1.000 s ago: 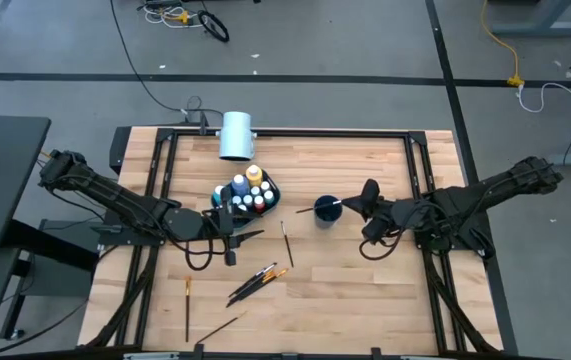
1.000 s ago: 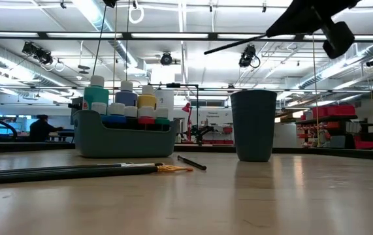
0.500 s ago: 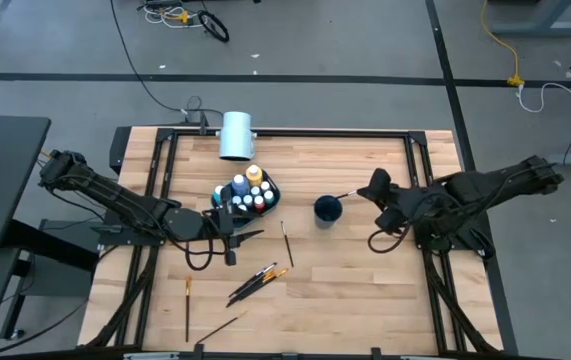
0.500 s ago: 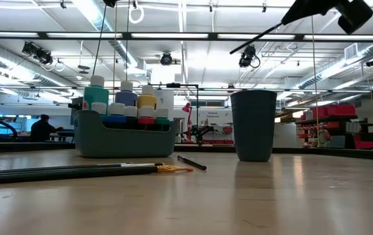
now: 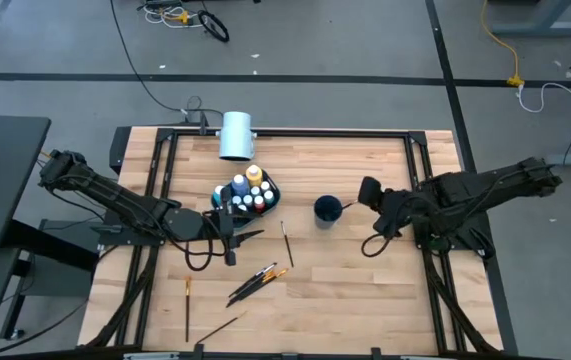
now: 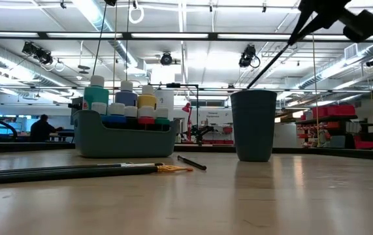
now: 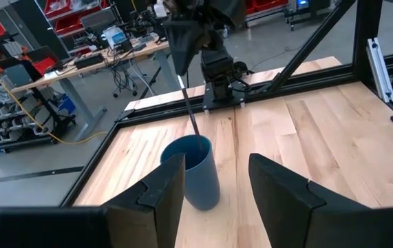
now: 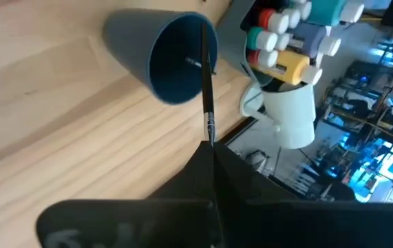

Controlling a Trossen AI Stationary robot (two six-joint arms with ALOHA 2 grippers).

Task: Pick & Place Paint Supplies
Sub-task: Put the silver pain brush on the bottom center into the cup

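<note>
While the high view looks straight down on the tabletop (image 5: 365,290), we see the paint bottles (image 5: 249,192) already gathered in a dark caddy (image 5: 270,190), beside a blue cup (image 5: 327,209) near the middle, and the right end effector (image 5: 365,192) sits just beside that cup, closed on a thin paintbrush (image 5: 346,205) whose far end reaches over the rim. The left end effector (image 5: 250,236) waits near the caddy with its fingers parted and nothing between them. Several loose brushes (image 5: 258,281) lie on the wood nearer the front edge, another brush (image 5: 287,243) lies just beside the cup, and two more (image 5: 187,308) lie farther toward the front left. In the low view, the held brush (image 6: 271,59) slants down from the right end effector toward the mouth of the cup (image 6: 253,125), and the caddy (image 6: 124,138) stands full of bottles. In the left wrist view, the brush tip (image 7: 191,114) dips into the cup (image 7: 197,171). In the right wrist view, the brush (image 8: 205,89) points into the open cup (image 8: 162,58). We judge the bottles done, this brush about to be dropped in, and roughly half a dozen brushes left to collect.
</note>
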